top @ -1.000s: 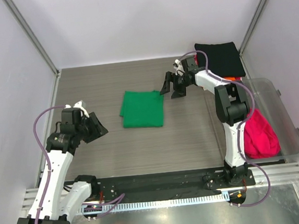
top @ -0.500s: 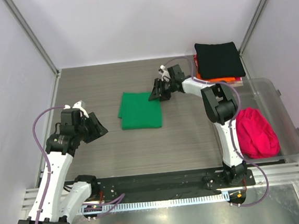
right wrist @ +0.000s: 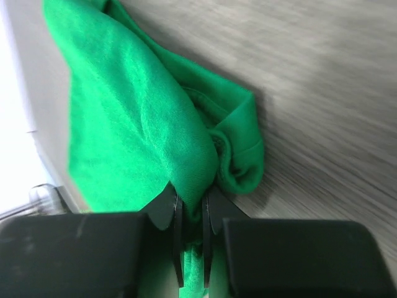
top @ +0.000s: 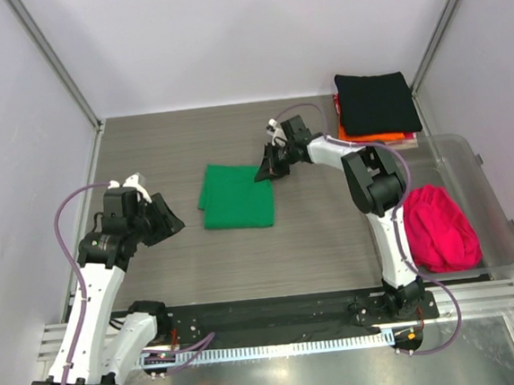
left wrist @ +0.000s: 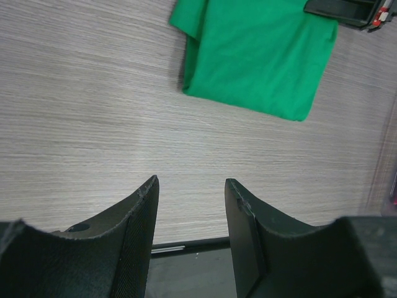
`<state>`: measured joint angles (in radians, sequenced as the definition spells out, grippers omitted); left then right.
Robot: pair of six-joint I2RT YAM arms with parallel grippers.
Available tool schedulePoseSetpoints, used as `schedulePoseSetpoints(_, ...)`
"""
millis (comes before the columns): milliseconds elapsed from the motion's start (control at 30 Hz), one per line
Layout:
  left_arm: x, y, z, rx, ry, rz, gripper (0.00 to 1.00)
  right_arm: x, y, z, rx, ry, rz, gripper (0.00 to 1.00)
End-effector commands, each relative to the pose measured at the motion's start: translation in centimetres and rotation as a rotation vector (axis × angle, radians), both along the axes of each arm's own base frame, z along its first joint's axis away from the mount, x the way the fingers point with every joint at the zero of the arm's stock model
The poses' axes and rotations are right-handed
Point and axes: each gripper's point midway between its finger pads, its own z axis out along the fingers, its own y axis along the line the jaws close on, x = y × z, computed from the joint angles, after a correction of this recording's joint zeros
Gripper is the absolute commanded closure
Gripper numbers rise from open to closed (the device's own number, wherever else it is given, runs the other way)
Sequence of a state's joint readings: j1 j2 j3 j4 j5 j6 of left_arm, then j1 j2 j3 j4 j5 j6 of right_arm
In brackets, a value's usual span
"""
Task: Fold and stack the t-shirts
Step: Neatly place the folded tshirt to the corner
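Two tools are out over the worktop (top: 315, 232), and only one has hold of anything. The right tool (top: 269, 170) has its jaws pinched almost together on the green t-shirt (top: 236, 196), at the shirt's far right corner. In the right wrist view a fold of green cloth is squeezed between the two fingers, with a rolled hem bunched up just beside them. The rest of the shirt lies flat as a folded rectangle, one layer over another along its left edge.

The left tool (top: 162, 222) hangs to the left of the green t-shirt, near it but not touching. Its jaws stand about halfway apart with nothing between them; the left wrist view shows only bare worktop in the gap.

Well to the right of the green t-shirt and farther back, a folded black t-shirt (top: 375, 101) sits on top of a folded orange t-shirt (top: 387, 135). Only the orange one's near edge shows. Nearer than that stack, also right of the green t-shirt, a pink t-shirt (top: 438, 229) lies crumpled inside a clear plastic bin (top: 496, 199).
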<state>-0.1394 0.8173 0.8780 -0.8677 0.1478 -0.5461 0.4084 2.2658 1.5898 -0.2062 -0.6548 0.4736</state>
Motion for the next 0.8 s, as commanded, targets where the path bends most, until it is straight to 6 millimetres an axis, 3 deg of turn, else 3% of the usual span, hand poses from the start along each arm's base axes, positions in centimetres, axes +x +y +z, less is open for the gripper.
schedulePoseSetpoints(0,0.6,0.0,0.7,-0.002,-0.046,0.004,0.52,1.6,-3.6,4.4,-0.206,-0.156,-0.007,0.99)
schedulePoseSetpoints(33,0.6,0.0,0.7,-0.002,-0.046,0.004,0.52,1.8,-4.2,5.6,-0.230,-0.186,-0.015,0.99)
schedulePoseSetpoints(233,0.6,0.1,0.7,0.000,-0.046,0.007,0.52,2.5,-9.5,7.6,-0.448,-0.305,-0.049,0.99)
schedulePoseSetpoints(567,0.6,0.2,0.6,0.007,-0.044,0.019,0.52,3.5,-17.0,14.2,-0.673,-0.501,-0.113,0.99)
schedulePoseSetpoints(767,0.8,0.3,0.2,0.012,-0.027,0.023,0.53,3.9,-19.6,18.9,-0.699,-0.604,-0.140,0.99)
